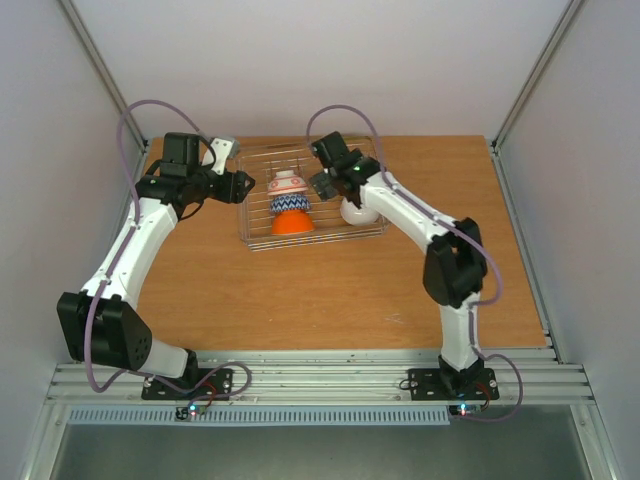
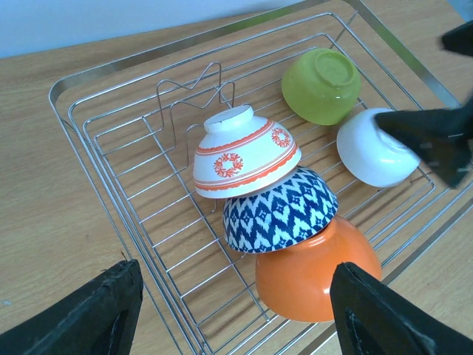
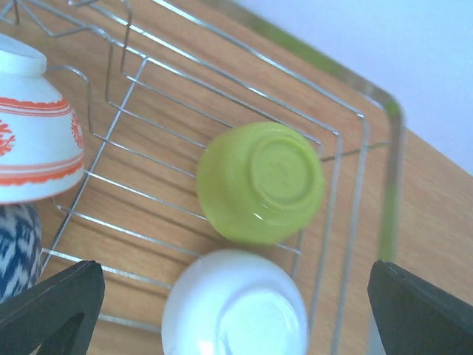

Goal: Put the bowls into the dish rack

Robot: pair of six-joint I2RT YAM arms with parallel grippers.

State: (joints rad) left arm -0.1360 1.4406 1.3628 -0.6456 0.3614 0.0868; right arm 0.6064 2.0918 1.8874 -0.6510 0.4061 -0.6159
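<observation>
White panel walls (image 1: 300,60) closed in the sides and back of a brown wooden bench (image 1: 330,290), which carried everything. At its far middle sat the shallow rectangular silver wire dish rack (image 1: 258,225), its long axis running left to right across the bench. All five bowls lay inside it, bottoms up or tipped. In the left half, three overlapped in a row along the rack's short axis. The orange bowl (image 2: 314,277) was nearest, the blue-and-white zigzag bowl (image 2: 281,211) leaned on it, and the white bowl with red pattern (image 2: 244,151) was farthest, its foot tilted up and away. In the right half, the yellow-green bowl (image 2: 321,85) lay inverted with the plain white bowl (image 2: 373,151) just beside it on the near side. The left hand (image 1: 240,186) hovered at the rack's left end, released and partly open. The right hand (image 1: 335,190) hung over the white bowl, its fingers apart and gripping nothing.
</observation>
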